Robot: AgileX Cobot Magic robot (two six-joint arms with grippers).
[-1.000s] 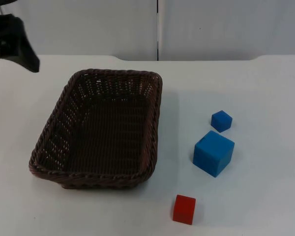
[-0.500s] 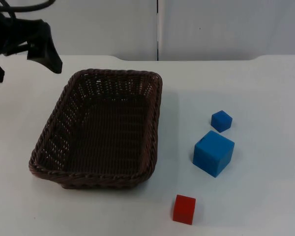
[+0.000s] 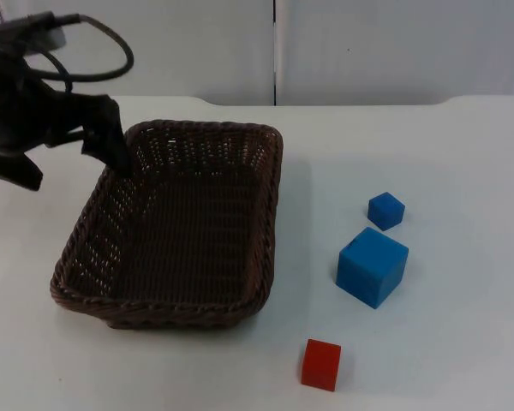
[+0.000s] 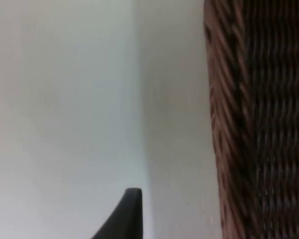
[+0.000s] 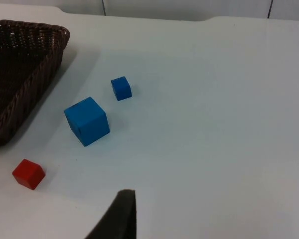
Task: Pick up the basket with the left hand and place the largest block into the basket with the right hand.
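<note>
The red block (image 3: 321,365) lies nearest the camera, with the large blue block (image 3: 372,266) beyond it and the small blue block (image 3: 385,211) just past that, all well to the right of the left gripper (image 3: 68,158). The brown wicker basket (image 3: 265,223) sits on the white table (image 3: 428,154). The left gripper hovers near its far-left rim, fingers spread and holding nothing. The right gripper (image 5: 118,219) waits, its opening impossible to judge.
</note>
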